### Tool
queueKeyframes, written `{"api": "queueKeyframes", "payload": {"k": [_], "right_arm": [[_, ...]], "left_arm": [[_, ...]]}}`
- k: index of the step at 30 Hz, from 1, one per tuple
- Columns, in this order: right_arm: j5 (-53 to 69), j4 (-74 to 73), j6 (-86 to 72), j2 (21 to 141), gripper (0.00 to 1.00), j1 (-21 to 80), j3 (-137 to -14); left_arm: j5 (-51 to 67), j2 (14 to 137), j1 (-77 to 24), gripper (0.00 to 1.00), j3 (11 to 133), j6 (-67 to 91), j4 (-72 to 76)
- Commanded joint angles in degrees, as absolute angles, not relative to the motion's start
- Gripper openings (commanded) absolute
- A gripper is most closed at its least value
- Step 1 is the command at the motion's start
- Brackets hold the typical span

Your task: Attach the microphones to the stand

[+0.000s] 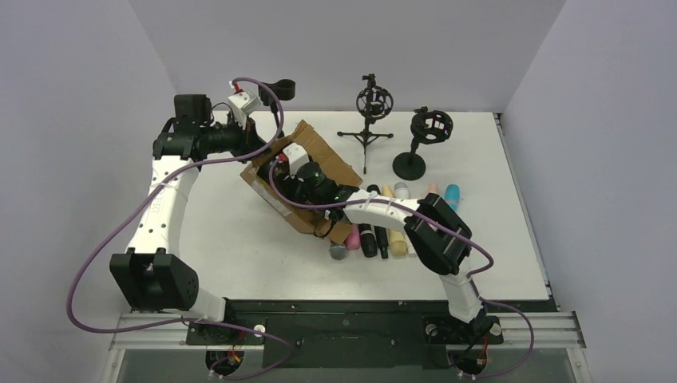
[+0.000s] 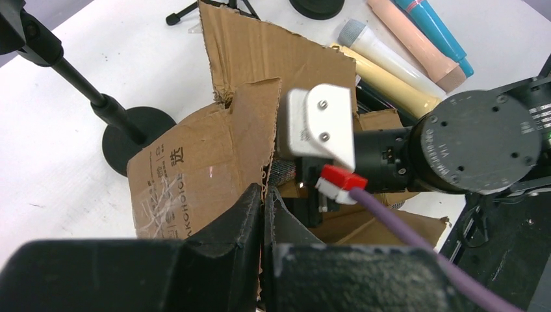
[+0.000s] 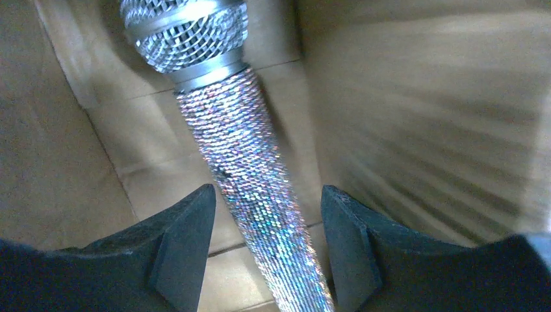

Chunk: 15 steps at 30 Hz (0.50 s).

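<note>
- My left gripper (image 2: 263, 224), at the bottom centre of its wrist view, is closed tight and pinches the torn edge of a box (image 2: 195, 162) flap.
- The box sits open in the middle of the top view, on the table (image 1: 239, 247).
- My right gripper (image 3: 268, 195) is down inside the box. Its jaws are wide, one on each side of the glitter mic (image 3: 237, 123), and touch neither side, so it holds nothing.
- That mic lies on the box floor, head toward the upper left of the wrist view.
- The other mics (image 1: 397, 239) lie in a row on the table just right of the box, partly under my right arm.
- A tripod stand (image 1: 374, 102) and a round-base stand (image 1: 409, 166) are upright behind the row, in the upper right of the top view.
</note>
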<state>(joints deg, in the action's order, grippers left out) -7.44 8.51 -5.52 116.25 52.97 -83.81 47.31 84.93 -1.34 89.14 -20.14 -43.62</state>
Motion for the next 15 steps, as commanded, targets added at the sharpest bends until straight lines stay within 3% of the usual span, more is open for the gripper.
{"api": "queueKeyframes", "payload": {"k": [1,6,10,14,15], "right_arm": [[-4.4,8.4,-5.5,120.4,0.57,53.5,-86.5],[-1.9,6.9,-5.4,123.6,0.56,54.9,-88.8],[-0.5,5.8,-6.2,125.2,0.47,55.7,-90.4],[0.4,4.5,-8.1,122.2,0.18,55.8,-90.5],[1.1,4.5,-8.9,121.1,0.06,55.8,-90.0]], "left_arm": [[49.3,85.5,-2.1,0.0,91.8,-20.9,-45.9],[49.1,86.0,-2.7,0.0,92.2,-21.3,-45.7],[48.5,86.0,-3.3,0.0,92.5,-21.0,-45.3],[46.5,85.6,-3.4,0.0,92.4,-21.9,-45.2],[45.0,85.5,-3.4,0.0,92.5,-22.8,-45.1]]}}
